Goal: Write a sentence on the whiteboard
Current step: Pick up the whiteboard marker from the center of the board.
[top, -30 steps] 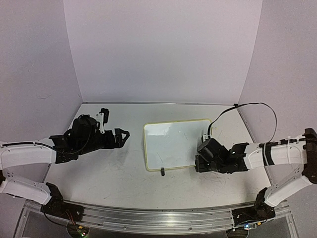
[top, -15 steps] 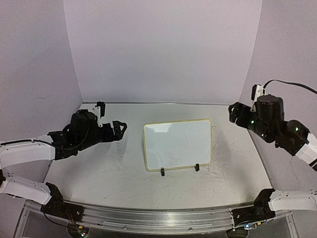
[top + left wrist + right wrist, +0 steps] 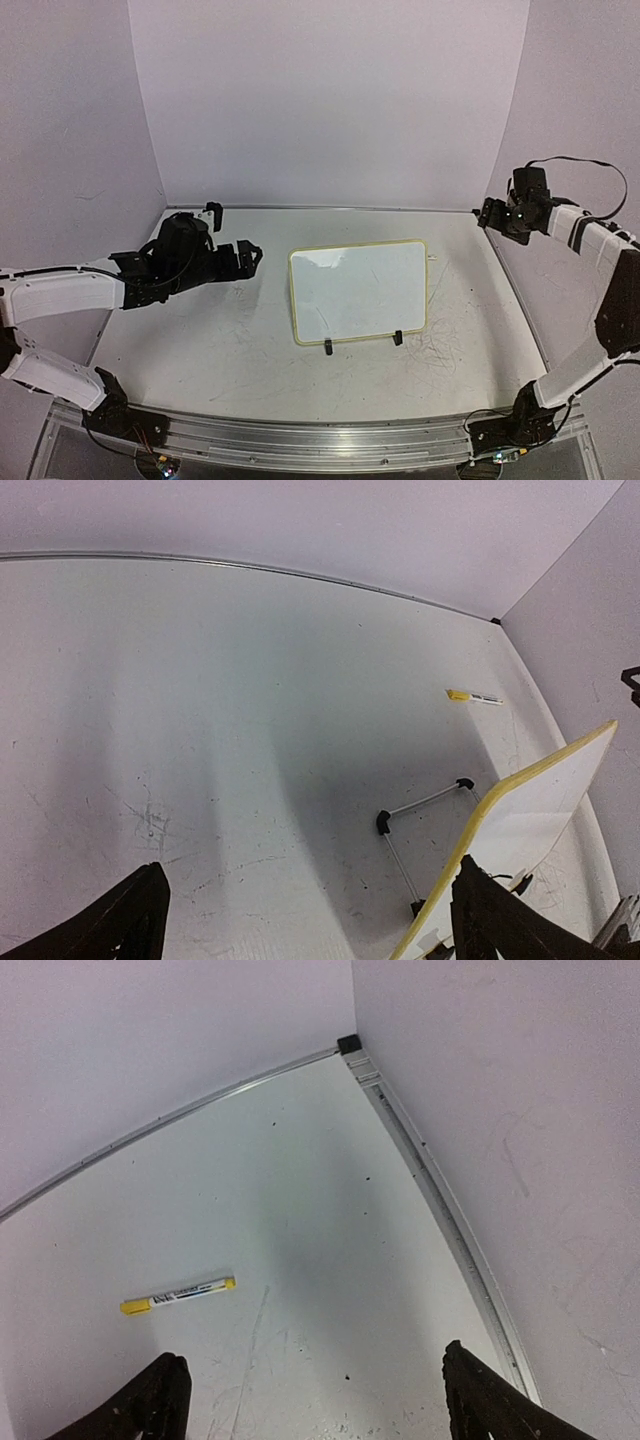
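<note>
Gaping empty, left gripper (image 3: 310, 905) idle and right gripper (image 3: 312, 1390) moving off the whiteboard (image 3: 358, 292) — pen (image 3: 178, 1295) loose, any sentence unreadable.

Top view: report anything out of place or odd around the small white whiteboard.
The thin white pen with a yellow cap lies loose on the table, just off the far right corner of the yellow-rimmed whiteboard. Nothing else stands out.
</note>
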Motion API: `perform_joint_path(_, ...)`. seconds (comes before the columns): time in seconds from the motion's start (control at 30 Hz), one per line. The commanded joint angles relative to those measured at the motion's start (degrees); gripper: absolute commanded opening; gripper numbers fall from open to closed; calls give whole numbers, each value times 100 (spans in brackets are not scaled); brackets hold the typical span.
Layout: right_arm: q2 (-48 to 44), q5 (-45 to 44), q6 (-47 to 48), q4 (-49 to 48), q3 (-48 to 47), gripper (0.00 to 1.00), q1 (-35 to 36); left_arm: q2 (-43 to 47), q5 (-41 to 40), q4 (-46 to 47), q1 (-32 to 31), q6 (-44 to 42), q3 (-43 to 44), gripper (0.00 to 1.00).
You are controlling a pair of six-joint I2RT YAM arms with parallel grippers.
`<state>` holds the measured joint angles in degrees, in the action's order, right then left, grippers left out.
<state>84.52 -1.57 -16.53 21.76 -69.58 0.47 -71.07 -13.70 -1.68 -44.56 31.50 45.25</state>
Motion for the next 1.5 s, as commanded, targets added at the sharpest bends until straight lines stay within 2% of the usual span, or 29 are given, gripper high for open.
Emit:
perform_joint_path(0.0,813,1152,175,-566,-577,88,-358,-33,9,-165,36,144,233,99)
perform_joint_path(0.2,2122,1830,1180,-849,-1465,87,-361,213,1,-164,44,351,68,99)
perform_joint_path(0.33,2534,2336,2144,-1207,-1684,86,-331,354,-88,-310,44,292,54,99)
perform_joint_path(0.5,2787,2483,3331,-1324,-1622,85,-209,355,-103,-423,44,360,53,99)
perform_joint_path(0.67,3150,2532,3961,-1127,-1818,86,-31,180,-81,-456,45,356,127,99)
perform_joint_path(0.8,3690,2576,4257,-779,-2348,86,314,51,-86,-532,52,288,258,99)
perform_joint_path(1.03,4808,2538,4636,410,-3635,83,664,110,-146,-680,49,305,336,100)
perform_joint_path(1.27,4929,2692,4687,649,-3571,82,778,-18,-46,-700,53,339,387,100)
perform_joint_path(1.47,5065,2397,4583,708,-3527,78,858,-35,-8,-704,60,343,424,99)
